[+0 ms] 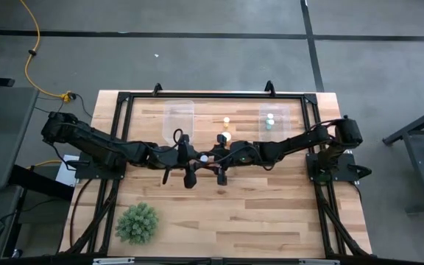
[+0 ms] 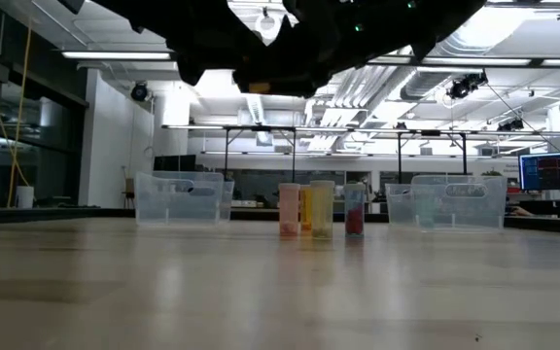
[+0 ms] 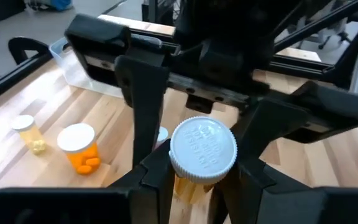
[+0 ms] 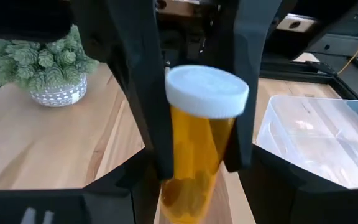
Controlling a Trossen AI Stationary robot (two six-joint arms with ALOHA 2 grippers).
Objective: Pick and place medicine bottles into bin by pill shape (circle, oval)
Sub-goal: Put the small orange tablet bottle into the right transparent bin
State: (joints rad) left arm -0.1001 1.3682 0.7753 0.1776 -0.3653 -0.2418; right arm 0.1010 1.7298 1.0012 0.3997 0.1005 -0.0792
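Green spiky plant [image 1: 138,223] near table [image 1: 256,213] front-left corner, yellow cable [image 1: 34,55] on floor

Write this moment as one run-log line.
arms: meeting mid-table | amber bottle: clamped in left gripper | right gripper: at same bottle | right bin: two bottles inside

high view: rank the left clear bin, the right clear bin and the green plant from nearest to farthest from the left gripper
Measured from the left gripper, at the table's middle:
1. Left clear bin, toward the far edge, slightly left.
2. Green plant, at the near-left corner; about twice the left bin's distance.
3. Right clear bin, far right side, about as far as the plant.
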